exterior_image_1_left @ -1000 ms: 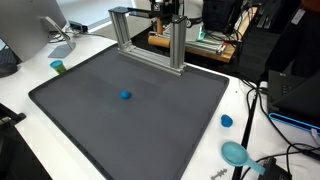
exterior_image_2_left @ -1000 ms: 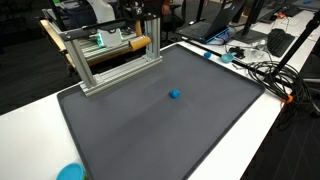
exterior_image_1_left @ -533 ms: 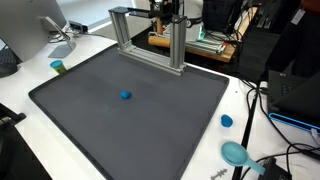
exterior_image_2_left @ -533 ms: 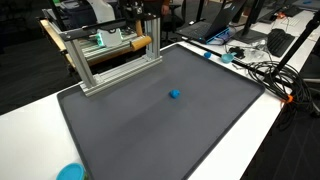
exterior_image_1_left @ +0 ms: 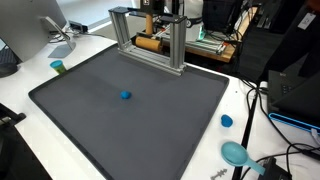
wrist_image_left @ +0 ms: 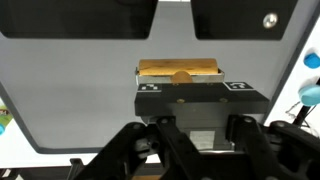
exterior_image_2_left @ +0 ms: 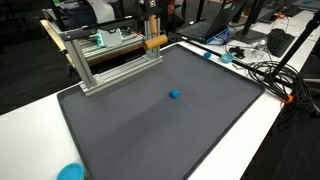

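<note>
My gripper (exterior_image_1_left: 163,14) hangs at the far side of the table, behind the aluminium frame (exterior_image_1_left: 178,48); it also shows in an exterior view (exterior_image_2_left: 152,16). In the wrist view the gripper (wrist_image_left: 190,135) has its fingers (wrist_image_left: 130,150) closed in on a black block with two square marks (wrist_image_left: 200,97). A wooden bar (wrist_image_left: 180,70) sits at the block's far end. The bar shows in both exterior views (exterior_image_1_left: 149,43) (exterior_image_2_left: 155,42), well above the table. The fingertips themselves are hidden behind the block. A small blue object (exterior_image_1_left: 125,96) (exterior_image_2_left: 174,95) lies alone on the dark mat.
The dark mat (exterior_image_1_left: 90,120) covers the white table. A blue cap (exterior_image_1_left: 226,121), a teal bowl (exterior_image_1_left: 235,153) (exterior_image_2_left: 70,172) and a green cup (exterior_image_1_left: 58,67) sit off the mat. Cables (exterior_image_2_left: 270,75) lie by one table edge. Lab equipment stands behind the frame.
The wooden bar has shifted along the frame with my gripper and now shows through the frame's opening. The blue object has not moved.
</note>
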Robot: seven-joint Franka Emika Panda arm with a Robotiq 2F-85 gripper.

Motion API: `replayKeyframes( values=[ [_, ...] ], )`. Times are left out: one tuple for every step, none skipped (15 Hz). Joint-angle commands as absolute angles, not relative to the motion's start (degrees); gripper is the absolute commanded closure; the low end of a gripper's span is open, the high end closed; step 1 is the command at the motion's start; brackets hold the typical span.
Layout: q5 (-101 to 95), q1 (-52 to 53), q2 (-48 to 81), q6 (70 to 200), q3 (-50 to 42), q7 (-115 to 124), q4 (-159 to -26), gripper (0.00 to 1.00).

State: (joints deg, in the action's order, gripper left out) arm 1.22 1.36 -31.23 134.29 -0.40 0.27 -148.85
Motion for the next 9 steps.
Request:
replayKeyframes(
  values=[
    [-0.36, -0.34, -22.02, 133.72, 2.76, 6.03, -138.08, 0.78],
    [-1.26, -0.89, -20.06, 133.25, 3.63, 7.99, -135.75, 0.78],
    [-2.19, -1.37, -18.04, 132.91, 4.30, 10.01, -133.40, 0.78],
    [-3.28, -1.86, -16.07, 132.36, 4.80, 12.05, -131.11, 0.78],
    [-4.29, -2.29, -13.77, 131.29, 5.03, 13.93, -128.54, 0.78],
    [-4.64, -2.39, -11.12, 129.88, 4.75, 14.71, -125.54, 0.78],
    [-4.17, -2.18, -9.03, 128.29, 4.20, 14.96, -123.11, 0.78],
    [-3.58, -2.05, -6.72, 126.67, 3.55, 14.65, -120.52, 0.78],
    [-3.52, -2.06, -4.27, 124.35, 2.96, 14.14, -117.74, 0.78]
  ],
)
